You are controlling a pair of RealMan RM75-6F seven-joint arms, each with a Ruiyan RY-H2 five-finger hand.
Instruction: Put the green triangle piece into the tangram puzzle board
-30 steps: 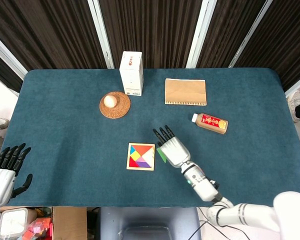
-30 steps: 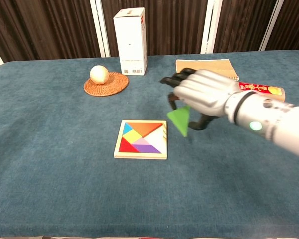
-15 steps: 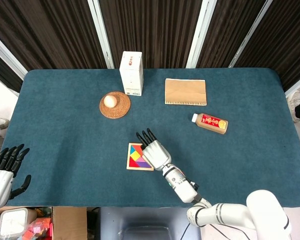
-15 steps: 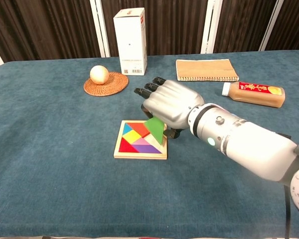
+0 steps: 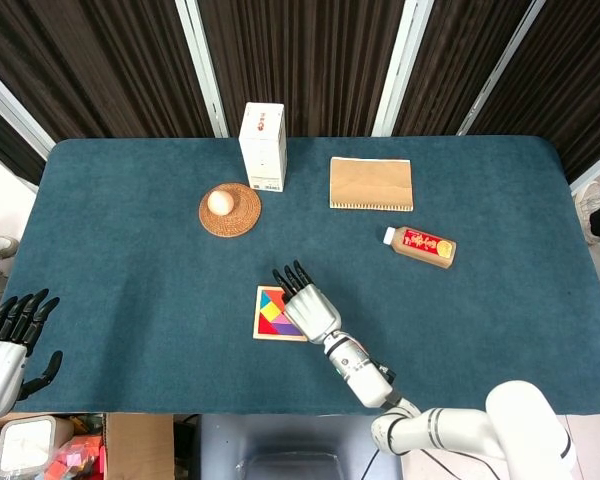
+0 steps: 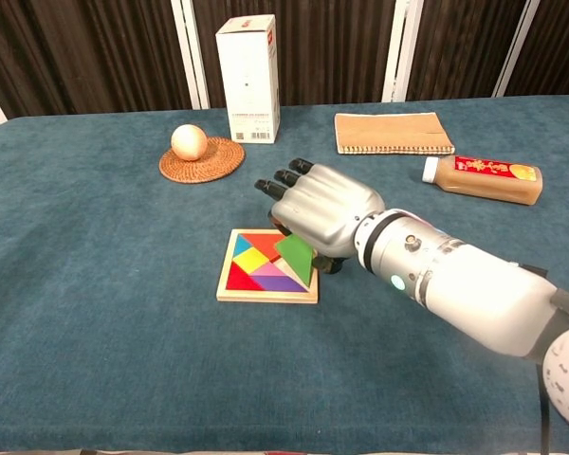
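The tangram board (image 6: 266, 296) (image 5: 268, 328) lies near the table's front middle, with red, yellow, blue, purple and orange pieces in it. My right hand (image 6: 321, 213) (image 5: 309, 305) hovers over the board's right side and holds the green triangle (image 6: 296, 258), which tilts down onto the board's right part. In the head view the hand covers the green piece and the board's right half. My left hand (image 5: 8, 345) stays off the table at the far left with its fingers apart, holding nothing.
A white carton (image 6: 248, 78) stands at the back. An egg (image 6: 189, 141) sits on a woven coaster (image 6: 201, 161). A brown notebook (image 6: 393, 132) and a lying bottle (image 6: 481, 179) are to the right. The table's front edge is well clear of the board.
My right hand carried the green triangle leftward from beside the board to over it, then lowered it onto the board's right part. The left hand stayed put.
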